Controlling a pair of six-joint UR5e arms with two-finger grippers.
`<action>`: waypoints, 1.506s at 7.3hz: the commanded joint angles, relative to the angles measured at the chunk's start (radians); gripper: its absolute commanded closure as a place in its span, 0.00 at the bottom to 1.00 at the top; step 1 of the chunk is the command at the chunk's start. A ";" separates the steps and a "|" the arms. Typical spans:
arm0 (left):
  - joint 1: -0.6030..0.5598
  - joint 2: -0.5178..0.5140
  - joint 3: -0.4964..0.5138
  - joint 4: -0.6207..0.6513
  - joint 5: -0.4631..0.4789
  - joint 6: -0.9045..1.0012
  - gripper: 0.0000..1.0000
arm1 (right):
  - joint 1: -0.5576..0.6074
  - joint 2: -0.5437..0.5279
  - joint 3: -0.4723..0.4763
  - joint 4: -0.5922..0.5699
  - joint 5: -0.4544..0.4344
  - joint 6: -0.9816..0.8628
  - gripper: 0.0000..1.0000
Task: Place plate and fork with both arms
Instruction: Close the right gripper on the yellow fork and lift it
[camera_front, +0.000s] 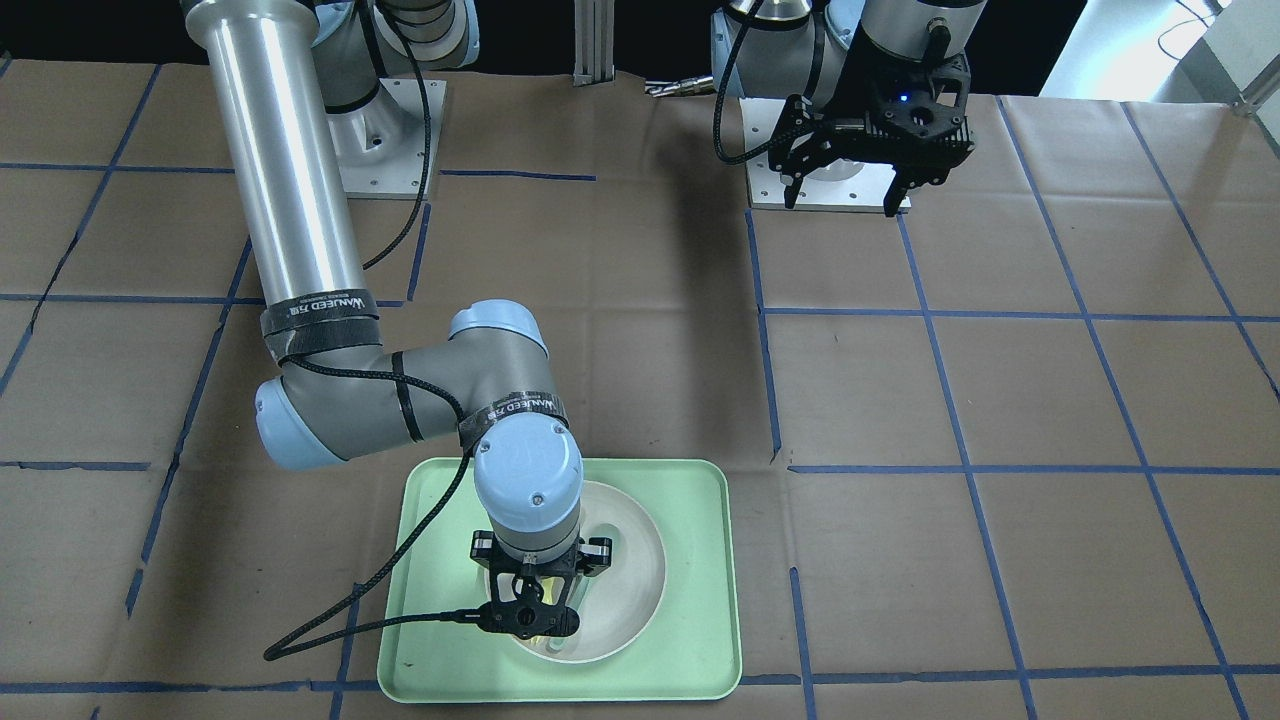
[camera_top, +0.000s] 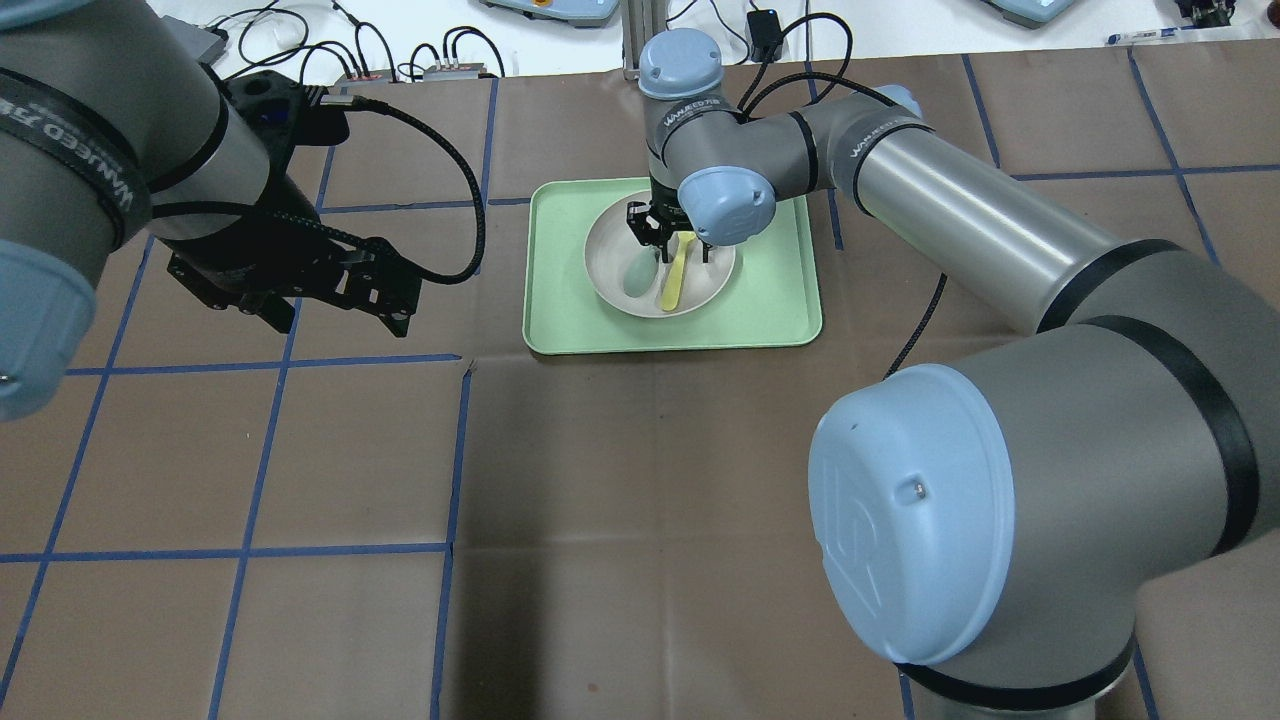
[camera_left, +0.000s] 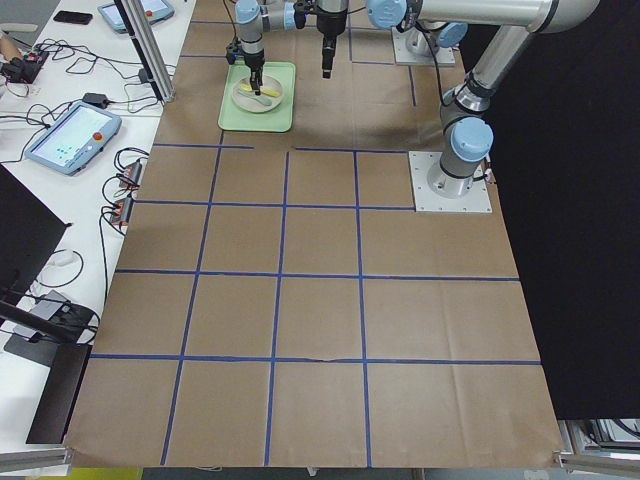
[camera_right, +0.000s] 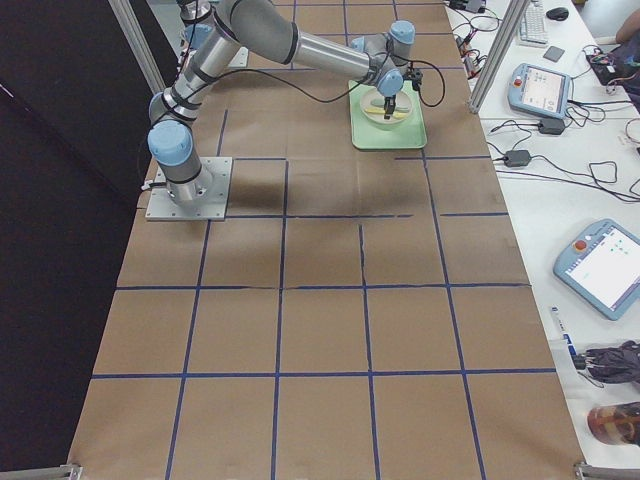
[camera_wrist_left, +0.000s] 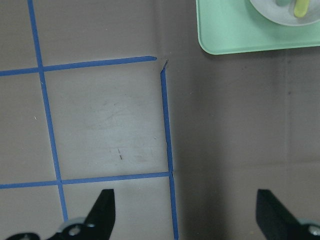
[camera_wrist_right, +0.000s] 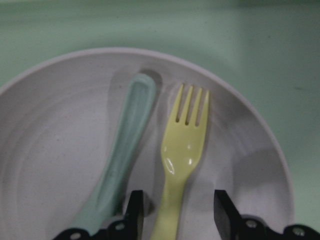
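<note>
We judge the fork light, stiff, slick plastic, best pinched across its handle. Our right gripper stands part open astride that handle, gripping nothing. The fork lies beside the spoon in the plate on the green tray. Farther off, the left gripper hangs wide open, empty.

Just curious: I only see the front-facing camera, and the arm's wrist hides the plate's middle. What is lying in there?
Observer: The right wrist camera shows a pale-yellow fork and a grey-green spoon side by side in the plate.
Operator: Has the claw grabbed the fork?
Observer: Not yet. The right gripper is open, its fingers either side of the fork's handle.
Operator: What does the other claw's camera see?
Observer: Brown table paper under the open left gripper, and a corner of the mint-green tray.
</note>
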 joint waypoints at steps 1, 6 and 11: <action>0.003 0.000 0.001 -0.001 0.000 0.003 0.01 | -0.002 0.000 -0.001 0.000 0.000 0.000 0.47; 0.003 0.003 -0.001 -0.001 0.001 0.012 0.01 | 0.000 0.002 -0.003 0.000 0.003 0.034 0.90; 0.003 0.003 -0.001 -0.001 0.001 0.015 0.01 | 0.011 -0.017 -0.155 0.174 0.021 0.052 0.97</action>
